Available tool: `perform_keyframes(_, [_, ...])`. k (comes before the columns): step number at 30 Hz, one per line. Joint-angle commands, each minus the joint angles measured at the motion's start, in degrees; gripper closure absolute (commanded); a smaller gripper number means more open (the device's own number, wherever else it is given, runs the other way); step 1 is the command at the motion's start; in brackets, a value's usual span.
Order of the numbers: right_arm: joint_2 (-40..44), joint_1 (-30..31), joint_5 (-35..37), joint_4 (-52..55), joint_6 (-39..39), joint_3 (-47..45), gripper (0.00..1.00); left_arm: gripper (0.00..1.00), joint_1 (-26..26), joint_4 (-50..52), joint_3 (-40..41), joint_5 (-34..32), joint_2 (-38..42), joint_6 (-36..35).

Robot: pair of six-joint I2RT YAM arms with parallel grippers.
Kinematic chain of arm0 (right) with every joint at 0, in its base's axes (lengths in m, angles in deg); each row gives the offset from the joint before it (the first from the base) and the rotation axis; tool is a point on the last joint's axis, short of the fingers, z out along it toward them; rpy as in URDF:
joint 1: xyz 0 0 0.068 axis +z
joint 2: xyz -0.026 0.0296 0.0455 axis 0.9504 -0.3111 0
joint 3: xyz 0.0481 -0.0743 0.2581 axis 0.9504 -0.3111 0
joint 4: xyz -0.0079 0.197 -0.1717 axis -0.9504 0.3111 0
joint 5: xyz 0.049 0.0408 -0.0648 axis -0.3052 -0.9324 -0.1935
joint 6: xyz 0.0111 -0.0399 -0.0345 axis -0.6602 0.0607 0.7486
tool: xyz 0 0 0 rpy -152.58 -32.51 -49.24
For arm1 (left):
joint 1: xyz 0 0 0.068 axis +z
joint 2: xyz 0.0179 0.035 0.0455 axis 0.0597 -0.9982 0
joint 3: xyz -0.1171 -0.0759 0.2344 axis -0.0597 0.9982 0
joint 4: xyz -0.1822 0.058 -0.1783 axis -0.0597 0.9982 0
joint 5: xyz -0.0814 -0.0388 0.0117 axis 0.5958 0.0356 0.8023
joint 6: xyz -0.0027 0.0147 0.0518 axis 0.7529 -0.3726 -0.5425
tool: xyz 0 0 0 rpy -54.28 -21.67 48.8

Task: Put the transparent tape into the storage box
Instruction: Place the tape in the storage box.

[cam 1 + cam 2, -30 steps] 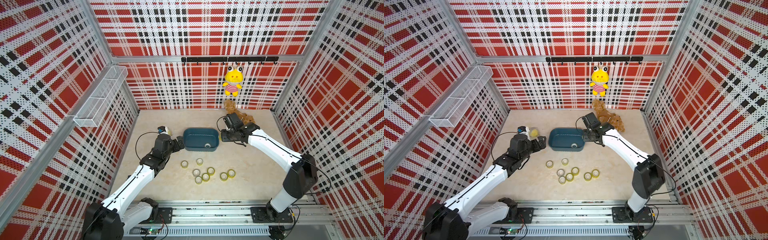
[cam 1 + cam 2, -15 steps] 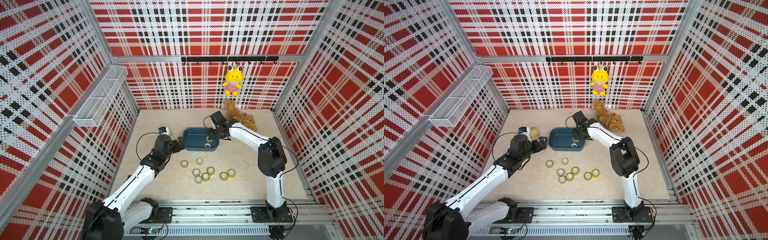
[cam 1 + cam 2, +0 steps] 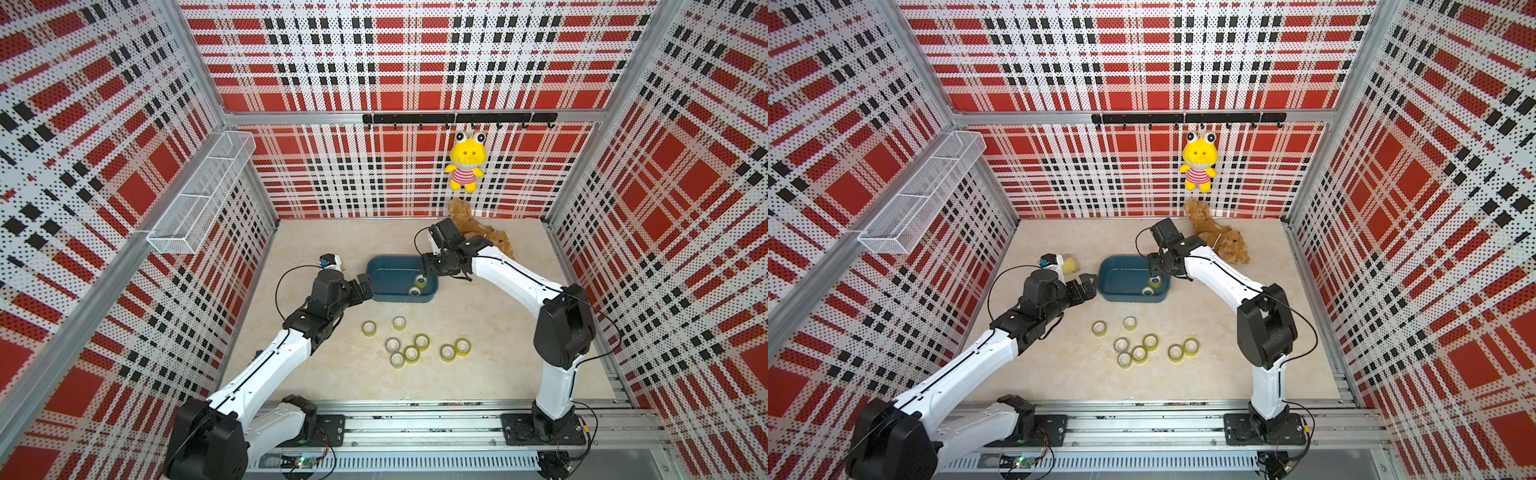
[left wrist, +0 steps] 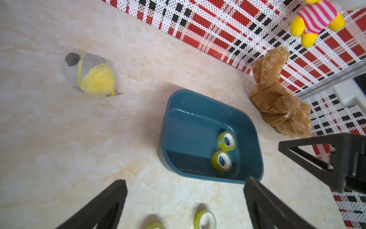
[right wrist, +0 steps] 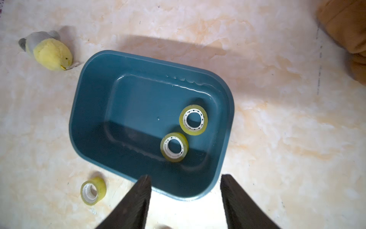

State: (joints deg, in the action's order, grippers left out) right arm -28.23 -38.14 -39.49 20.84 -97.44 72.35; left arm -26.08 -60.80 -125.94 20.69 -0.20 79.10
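- The right end effector [image 5: 185, 178] is open and empty, above the storage box [image 5: 138, 95] edge.
- Two transparent tape rolls [image 5: 193, 132] lie in the box just ahead of it, likely dropped there.
- The left end effector [image 4: 186, 180] is open and empty too, beside the box.

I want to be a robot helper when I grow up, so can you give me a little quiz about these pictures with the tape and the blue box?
1. How many tape rolls lie inside the storage box?
2. True or false: the right gripper is squeezing a roll of tape.
3. What hangs from the black hook rail on the back wall? A) a yellow plush toy B) a roll of tape C) a blue cup

Key
1. Two.
2. False: its jaws stand open above the box, with nothing between them.
3. A.
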Motion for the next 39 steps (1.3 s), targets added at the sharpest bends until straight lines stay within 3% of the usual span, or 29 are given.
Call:
perform_keyframes(1, [5.64,0.37,-0.92,0.65,1.42,-4.78,0.37,0.01,-2.6,-1.09,0.15,-1.44,-0.76,0.68])
perform_keyframes(10, [22.56,0.37,-6.9,-3.98,2.08,-24.48,0.37,0.01,-6.36,-1.76,-0.29,-3.67,-1.77,2.56])
perform_keyframes(16, [30.56,0.85,-6.3,-2.48,-0.18,-35.35,0.39,0.01,-6.8,-3.01,0.13,-3.69,-2.14,3.63])
perform_keyframes(20, [34.12,4.82,-2.81,-0.58,-1.43,-40.17,0.41,0.01,-6.96,-3.11,0.83,-3.73,-2.22,4.06])
perform_keyframes(32, [30.89,15.12,-1.12,-2.42,-3.48,-43.46,0.46,0.01,-7.58,-3.38,0.94,-4.48,-1.84,4.75])
perform_keyframes(39, [25.2,16.85,0.9,-4.09,-3.56,-43.86,0.48,0.01,-4.39,-2.85,1.71,-3.21,-2.46,4.77])
